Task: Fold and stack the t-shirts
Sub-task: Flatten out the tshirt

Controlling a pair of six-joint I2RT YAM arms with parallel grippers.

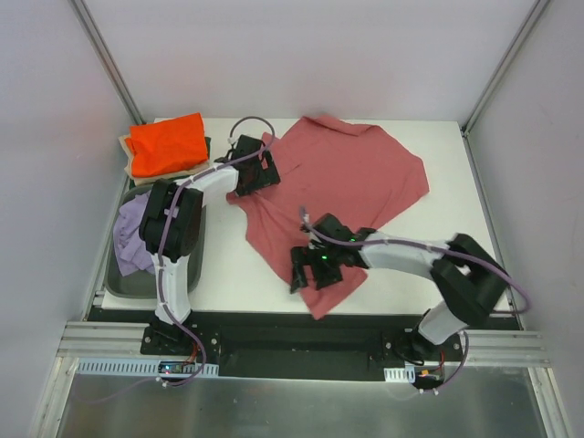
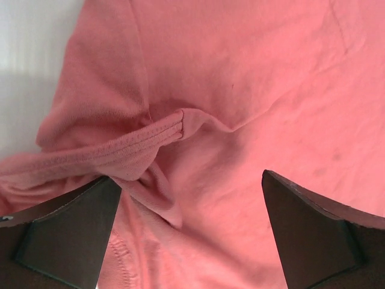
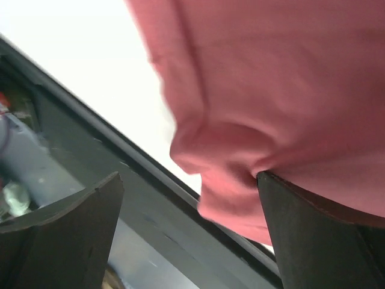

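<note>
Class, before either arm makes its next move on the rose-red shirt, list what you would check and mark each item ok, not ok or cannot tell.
1. The left gripper is open over the rose-red shirt: ok.
2. A hem lies within its reach: ok, a stitched fold sits just ahead.
3. The right gripper is open: ok.
4. Shirt flat on the table: not ok, creased and bunched.
5. Near corner away from the table's edge: not ok, it lies at the edge.
</note>
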